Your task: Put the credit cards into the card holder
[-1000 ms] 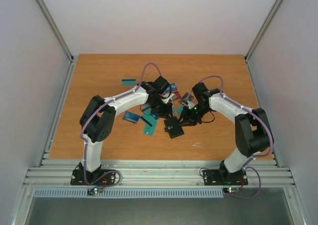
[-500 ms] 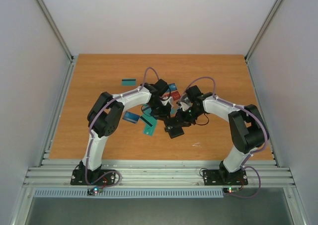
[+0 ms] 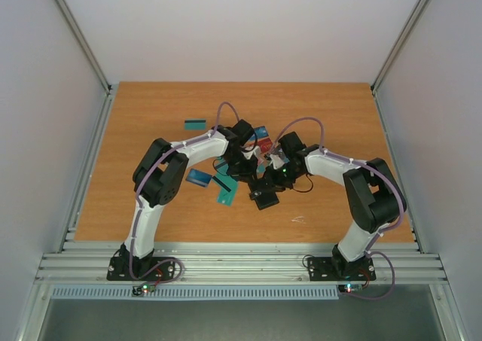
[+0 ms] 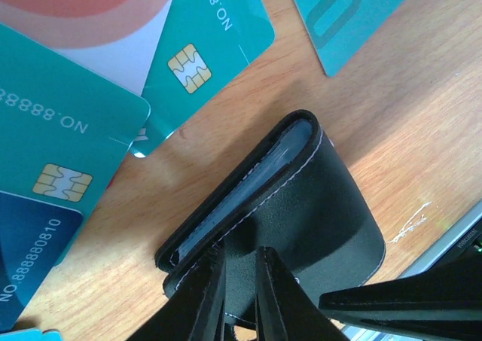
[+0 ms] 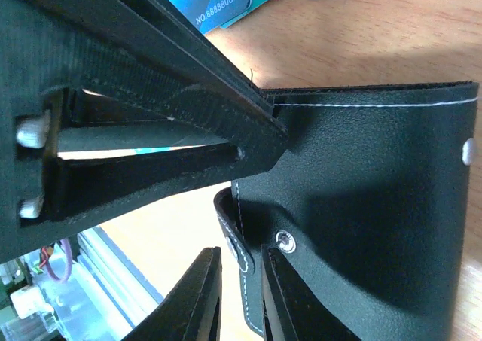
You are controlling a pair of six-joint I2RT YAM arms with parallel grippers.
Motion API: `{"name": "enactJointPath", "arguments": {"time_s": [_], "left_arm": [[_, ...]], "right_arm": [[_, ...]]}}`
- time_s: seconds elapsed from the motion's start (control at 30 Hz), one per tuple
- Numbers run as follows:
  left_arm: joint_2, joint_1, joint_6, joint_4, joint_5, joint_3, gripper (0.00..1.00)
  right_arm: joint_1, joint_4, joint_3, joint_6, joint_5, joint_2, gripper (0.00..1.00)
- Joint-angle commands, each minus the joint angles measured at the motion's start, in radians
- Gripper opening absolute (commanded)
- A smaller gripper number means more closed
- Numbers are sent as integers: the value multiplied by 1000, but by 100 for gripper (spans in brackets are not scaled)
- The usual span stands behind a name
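The black card holder (image 3: 264, 199) lies closed on the table in front of both grippers. In the left wrist view its stitched cover (image 4: 331, 205) fills the lower middle, with a teal-grey inside edge showing. My left gripper (image 4: 237, 262) is nearly shut and has both fingertips on top of the cover near one corner; it also shows in the top view (image 3: 251, 177). My right gripper (image 5: 241, 252) is narrowly open, its jaws either side of the holder's snap strap (image 5: 239, 239). Teal credit cards (image 4: 207, 47) and a blue one (image 4: 30, 258) lie just beyond the holder.
More cards are scattered on the wooden table: a teal one (image 3: 195, 123) at the back left, a blue one (image 3: 199, 178), teal ones (image 3: 227, 193) and a red one (image 3: 265, 142) behind the grippers. A small white scrap (image 3: 299, 220) lies near the front.
My right gripper has moved left and down to the card holder. My left gripper has shifted slightly towards it. The two grippers now meet over the holder.
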Motion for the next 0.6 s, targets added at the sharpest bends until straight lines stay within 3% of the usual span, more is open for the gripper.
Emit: {"name": "enactJointPath", "arguments": {"time_s": [0.0,0.27,0.57], "left_arm": [[27,0,27,8,-9,-13,13],[25,0,30,10,-13,-17,13],[21,0,31,15,-15,-24,13]], "right_arm": [[22,26,4,2,12,33,17],[37,16,16,2,17,57,16],[37,25,21,14,3,61,5]]}}
